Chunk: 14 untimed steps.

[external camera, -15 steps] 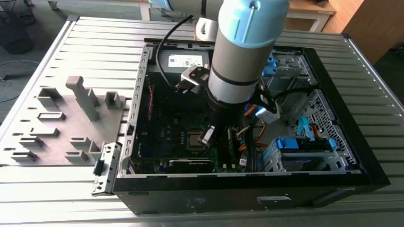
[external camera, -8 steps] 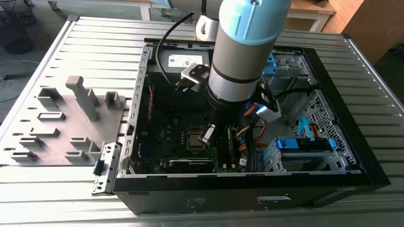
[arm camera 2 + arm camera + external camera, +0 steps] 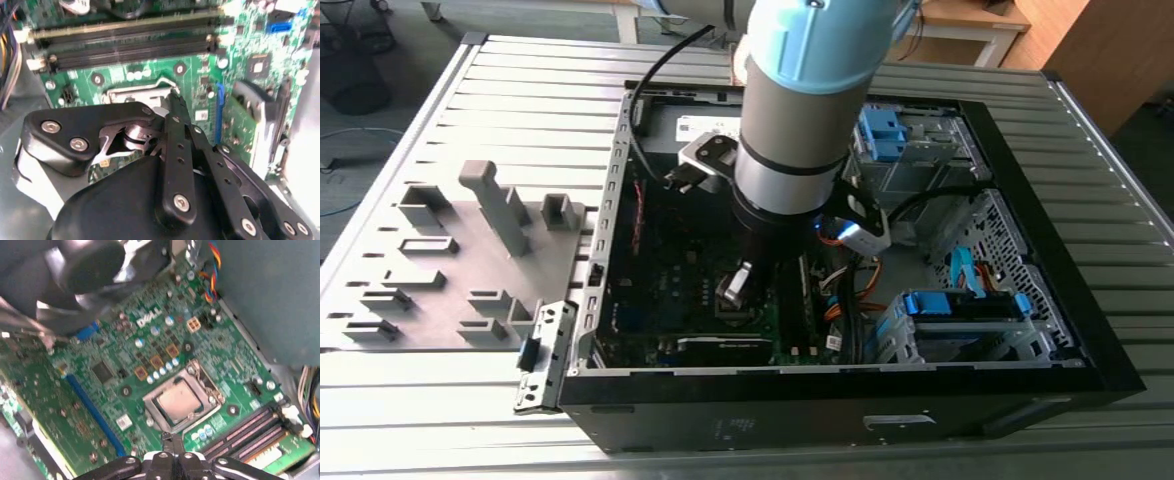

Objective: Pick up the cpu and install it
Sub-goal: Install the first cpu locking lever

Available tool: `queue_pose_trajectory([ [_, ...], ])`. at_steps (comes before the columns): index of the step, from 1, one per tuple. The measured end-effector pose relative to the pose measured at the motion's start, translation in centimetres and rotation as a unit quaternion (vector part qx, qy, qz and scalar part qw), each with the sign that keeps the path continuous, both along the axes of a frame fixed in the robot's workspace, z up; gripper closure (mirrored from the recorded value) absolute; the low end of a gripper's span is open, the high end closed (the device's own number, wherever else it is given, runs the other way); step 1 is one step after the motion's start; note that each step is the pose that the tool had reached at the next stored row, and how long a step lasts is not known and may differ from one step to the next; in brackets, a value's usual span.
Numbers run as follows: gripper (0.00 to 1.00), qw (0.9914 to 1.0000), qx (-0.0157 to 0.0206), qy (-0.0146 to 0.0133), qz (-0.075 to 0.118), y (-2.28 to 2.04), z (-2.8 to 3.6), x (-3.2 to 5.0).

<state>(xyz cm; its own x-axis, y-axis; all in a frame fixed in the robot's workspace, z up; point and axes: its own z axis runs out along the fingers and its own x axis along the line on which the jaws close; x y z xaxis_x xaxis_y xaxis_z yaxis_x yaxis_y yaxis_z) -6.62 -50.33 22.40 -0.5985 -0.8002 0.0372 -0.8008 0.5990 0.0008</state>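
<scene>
Hovering just beside the CPU socket (image 3: 182,402), my end effector (image 3: 172,440) has its fingertips pressed together on nothing, while the cpu (image 3: 176,401) already sits in that socket, apparently installed.

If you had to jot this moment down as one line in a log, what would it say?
cpu: lying in motherboard socket | gripper: fingers together, holding nothing, just beside socket | arm: reaching down into open computer case

Grey arm (image 3: 787,120) reaching steeply down in the exterior view, wrist low, black gripper (image 3: 173,441) pointing downward, its fingers (image 3: 173,107) drawn together with nothing held between the tips
</scene>
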Motion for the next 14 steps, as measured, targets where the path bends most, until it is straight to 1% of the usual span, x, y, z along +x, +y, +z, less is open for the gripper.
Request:
queue_pose_trajectory([
  [3,0.89,0.99989,0.0151,0.0,0.0,0.02,0.0,-0.54],
  [4,0.89,0.99967,0.0259,0.0,0.0,0.02,-0.01,-0.74],
  [5,0.89,0.9996,0.0283,0.0001,0.0,0.04,-0.01,-0.75],
  [7,0.89,0.9995,0.0317,0.0,0.0,0.1,-0.05,-0.75],
  [10,0.89,0.99941,0.0343,0.0,0.0,0.24,-0.05,-0.74],
  [11,0.89,0.99935,0.036,0.0,0.0,0.25,-0.01,-0.75],
  [14,0.89,0.99923,0.0393,-0.0003,0.0,0.25,0.31,-0.75],
])
